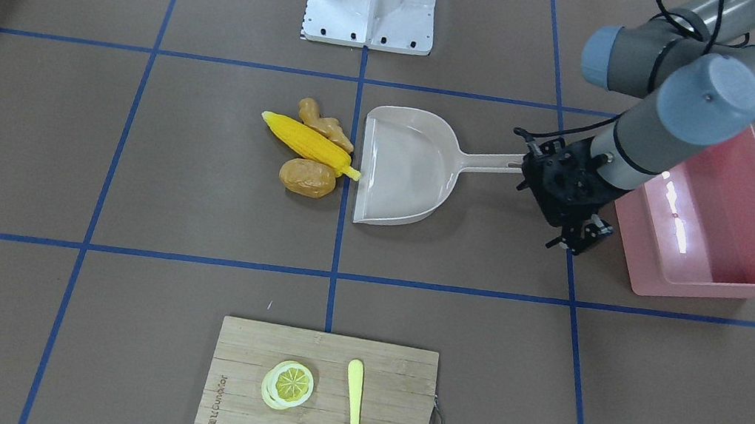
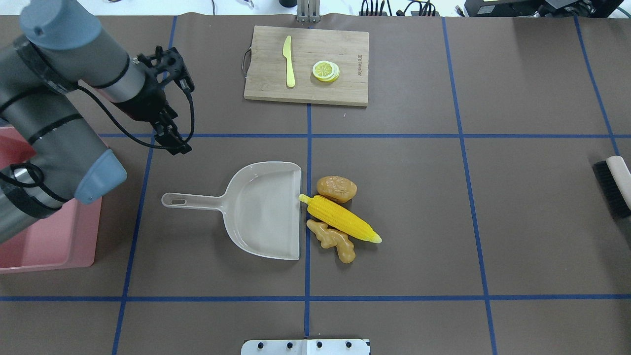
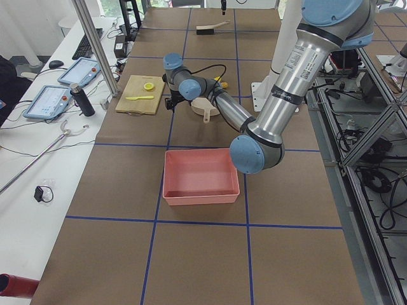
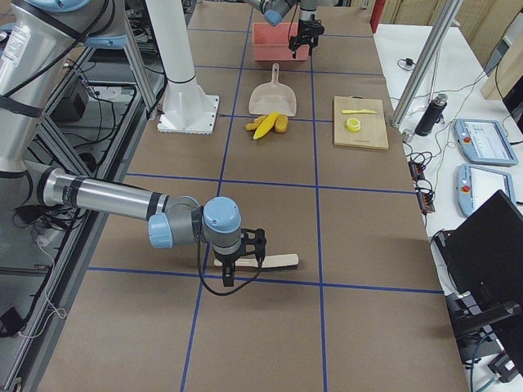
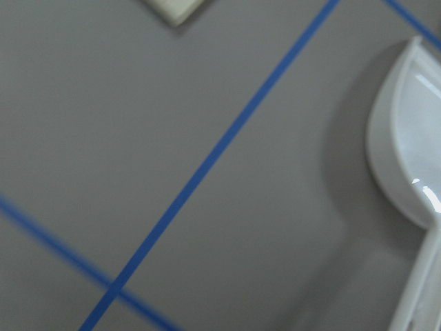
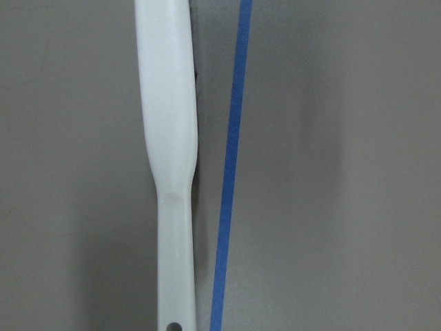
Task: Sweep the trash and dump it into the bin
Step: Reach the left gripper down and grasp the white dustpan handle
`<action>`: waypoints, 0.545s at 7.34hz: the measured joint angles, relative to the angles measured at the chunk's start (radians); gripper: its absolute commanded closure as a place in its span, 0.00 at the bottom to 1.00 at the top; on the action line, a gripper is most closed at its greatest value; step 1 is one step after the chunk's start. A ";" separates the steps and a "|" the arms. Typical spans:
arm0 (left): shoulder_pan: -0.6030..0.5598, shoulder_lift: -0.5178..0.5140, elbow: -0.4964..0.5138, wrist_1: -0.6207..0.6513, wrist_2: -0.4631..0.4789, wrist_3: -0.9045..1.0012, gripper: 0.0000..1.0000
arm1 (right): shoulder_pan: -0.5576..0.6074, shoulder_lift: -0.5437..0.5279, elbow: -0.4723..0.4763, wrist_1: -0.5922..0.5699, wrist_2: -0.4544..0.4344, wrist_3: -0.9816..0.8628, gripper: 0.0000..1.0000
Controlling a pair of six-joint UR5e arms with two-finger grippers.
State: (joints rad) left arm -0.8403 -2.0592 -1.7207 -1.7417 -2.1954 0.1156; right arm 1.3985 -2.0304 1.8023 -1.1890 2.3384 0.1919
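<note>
Overhead exterior: corn cob (image 2: 340, 218), potato (image 2: 336, 189) and ginger root (image 2: 333, 240) bunched at dustpan (image 2: 266, 212) mouth, bin (image 2: 49, 246) well apart; left gripper (image 2: 171, 139) jaws apart, empty; right gripper (image 4: 230, 274) jaws: cannot tell.

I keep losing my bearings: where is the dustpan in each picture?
Front-facing: dustpan centre.
Overhead: dustpan centre-left.
Exterior left: dustpan far middle.
Exterior right: dustpan top middle.
Left wrist: dustpan right edge.
Right wrist: not in view.
Shared landmark: wooden cutting board.
</note>
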 measured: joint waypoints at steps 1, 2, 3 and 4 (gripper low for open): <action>0.034 -0.003 -0.013 -0.050 0.046 -0.003 0.02 | -0.023 0.008 -0.017 0.020 0.004 0.070 0.01; 0.047 0.001 -0.038 -0.066 0.044 -0.004 0.02 | -0.057 0.018 -0.024 0.042 0.005 0.152 0.01; 0.051 0.016 -0.054 -0.075 0.030 0.005 0.02 | -0.092 0.023 -0.026 0.076 0.005 0.226 0.01; 0.052 0.034 -0.066 -0.083 0.022 0.028 0.01 | -0.119 0.025 -0.036 0.112 0.005 0.263 0.01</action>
State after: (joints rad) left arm -0.7880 -2.0251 -1.7863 -1.8245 -2.1732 0.1433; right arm 1.2791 -2.0056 1.7659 -1.0774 2.3436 0.4544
